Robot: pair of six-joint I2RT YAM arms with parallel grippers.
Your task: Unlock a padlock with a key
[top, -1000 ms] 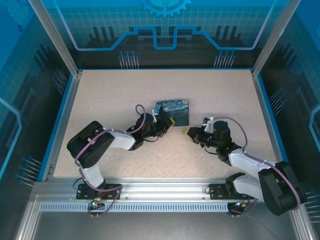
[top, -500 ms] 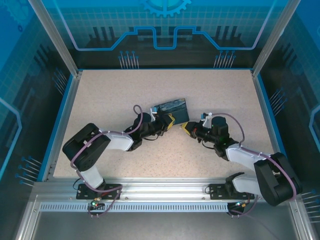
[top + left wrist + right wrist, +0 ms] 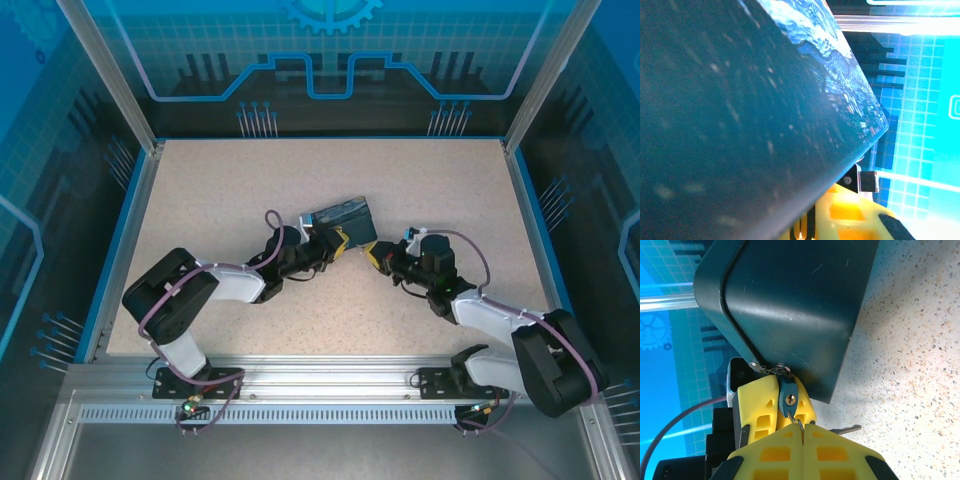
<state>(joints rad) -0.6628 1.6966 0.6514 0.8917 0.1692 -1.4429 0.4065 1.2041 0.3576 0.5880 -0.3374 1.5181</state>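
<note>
Both arms reach from the near edge of the bench [image 3: 220,190] toward its middle, where their tips meet.

The right pincer [image 3: 802,429] is closed. Its yellow fingers press together on the key [image 3: 795,420], a thin metal piece that sticks out from between the tips. A second metal sliver [image 3: 846,429] juts sideways from the same fingers, well above the speckled surface.

The key points at the padlock [image 3: 788,396], a small blue-grey body whose brass keyhole [image 3: 789,400] faces the right wrist camera. The key's tip lies just beside that keyhole, and I cannot tell whether it is inside.

The left pincer [image 3: 338,240] is closed on the padlock, with one yellow finger on each side of it. A short chain [image 3: 765,369] runs from the top of the padlock to the box [image 3: 790,300] just beyond.

The box stands tilted near the middle of the bench, with a lower corner down at the surface. Its dark underside is turned toward the right arm, and a plain dark side sits close over the left wrist camera.
</note>
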